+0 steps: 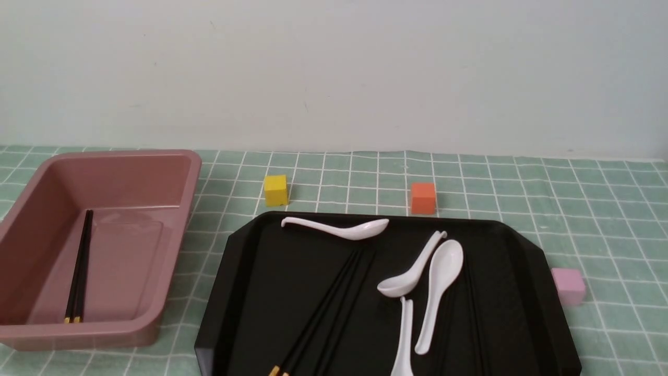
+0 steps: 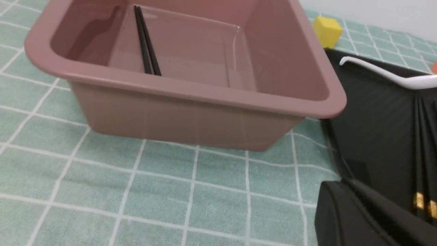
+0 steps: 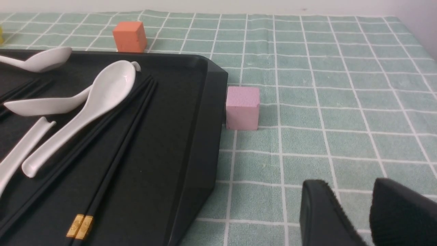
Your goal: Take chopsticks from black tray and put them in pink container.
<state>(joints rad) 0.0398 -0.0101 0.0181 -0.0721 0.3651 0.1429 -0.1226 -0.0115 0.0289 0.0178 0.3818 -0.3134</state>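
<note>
The black tray (image 1: 261, 292) lies in the middle of the table. Two pairs of chopsticks (image 1: 334, 297) slant across its left half, gold ends toward me. Two more pairs lie on the right part of the tray, one partly under a white spoon (image 3: 88, 106). The pink container (image 1: 172, 245) stands left of the tray with another pair of chopsticks (image 1: 81, 266) on its floor. In the left wrist view, both dark fingers show by the tray's near left corner, shut together. My right gripper (image 3: 353, 205) is open and empty over the cloth, right of the tray.
Several white spoons (image 1: 339, 228) lie in the tray. A yellow cube (image 1: 275, 189) and an orange cube (image 1: 422, 197) sit behind it. A small pale-pink cube (image 1: 568, 285) stands by its right rim. A green checked cloth covers the table; a wall stands behind.
</note>
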